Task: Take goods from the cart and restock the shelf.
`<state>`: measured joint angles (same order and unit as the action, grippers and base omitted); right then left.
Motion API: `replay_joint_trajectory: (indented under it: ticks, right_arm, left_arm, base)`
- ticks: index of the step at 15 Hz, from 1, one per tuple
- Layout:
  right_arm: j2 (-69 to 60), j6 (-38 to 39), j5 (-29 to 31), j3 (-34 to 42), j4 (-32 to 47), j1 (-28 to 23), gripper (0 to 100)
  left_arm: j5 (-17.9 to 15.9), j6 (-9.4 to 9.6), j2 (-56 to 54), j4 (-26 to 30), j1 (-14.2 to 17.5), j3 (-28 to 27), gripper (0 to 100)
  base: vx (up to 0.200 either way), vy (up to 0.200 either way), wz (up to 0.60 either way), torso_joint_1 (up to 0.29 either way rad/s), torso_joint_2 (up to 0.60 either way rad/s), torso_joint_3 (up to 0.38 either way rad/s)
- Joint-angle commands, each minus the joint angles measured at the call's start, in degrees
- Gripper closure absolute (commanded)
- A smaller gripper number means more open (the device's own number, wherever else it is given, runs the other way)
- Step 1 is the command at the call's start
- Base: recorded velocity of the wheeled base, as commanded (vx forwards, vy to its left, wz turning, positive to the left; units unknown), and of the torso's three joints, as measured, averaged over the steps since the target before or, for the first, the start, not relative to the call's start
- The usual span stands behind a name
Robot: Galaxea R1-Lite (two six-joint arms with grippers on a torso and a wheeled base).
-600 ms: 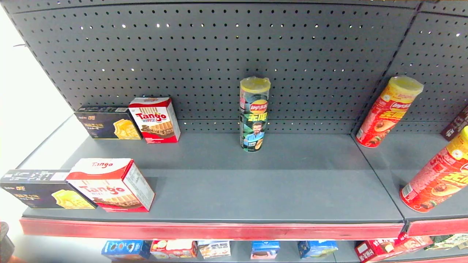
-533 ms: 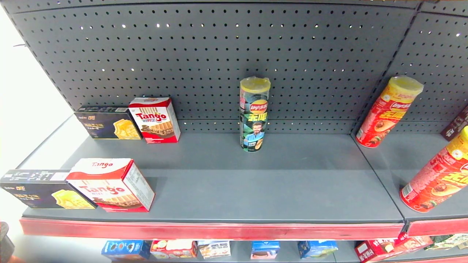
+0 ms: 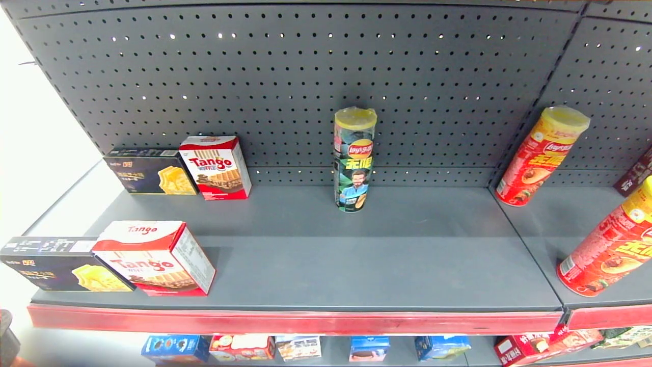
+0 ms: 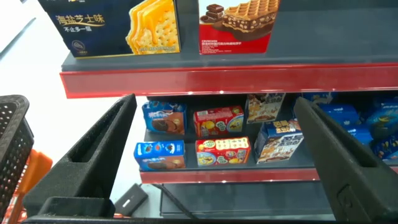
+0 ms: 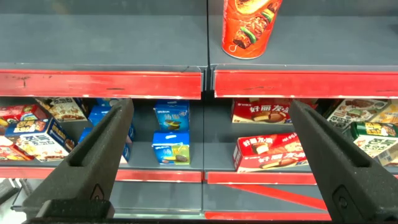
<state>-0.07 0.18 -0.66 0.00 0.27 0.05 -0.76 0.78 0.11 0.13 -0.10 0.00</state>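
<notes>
In the head view nothing has shifted on the shelf (image 3: 356,265), chip can (image 3: 355,158) upright at its back; left wrist: left gripper (image 4: 214,106) spread wide, empty, cart (image 4: 11,149) beside; right wrist: right gripper (image 5: 211,107) likewise spread, empty, so nothing is picked yet.

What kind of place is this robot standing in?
Most likely a shop aisle, or a mock-up of one: grey pegboard shelving with red front rails, stocked with crisp tubes and biscuit boxes.
</notes>
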Motion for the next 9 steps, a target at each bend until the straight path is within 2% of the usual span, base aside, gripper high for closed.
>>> replay_joint_trajectory:
  ticks: [1, 8, 9]
  right_arm:
    - [0.1, 0.0, 0.0, 0.0, 0.0, 0.0, 0]
    - [0.1, 0.0, 0.0, -0.1, 0.0, 0.0, 0]
    - [0.1, -0.1, 0.0, -0.1, 0.0, 0.0, 0]
  left_arm:
    - [0.0, -0.08, 0.1, 0.0, 0.0, 0.0, 0]
    - [0.0, -0.16, 0.1, 0.0, 0.0, -0.1, 0]
    - [0.0, -0.16, 0.1, 0.0, 0.0, -0.1, 0]
  base:
    - [0.000, 0.000, 0.00, 0.000, 0.00, 0.000]
    - [0.000, 0.000, 0.00, 0.000, 0.00, 0.000]
    - [0.000, 0.000, 0.60, -0.002, 0.00, 0.002]
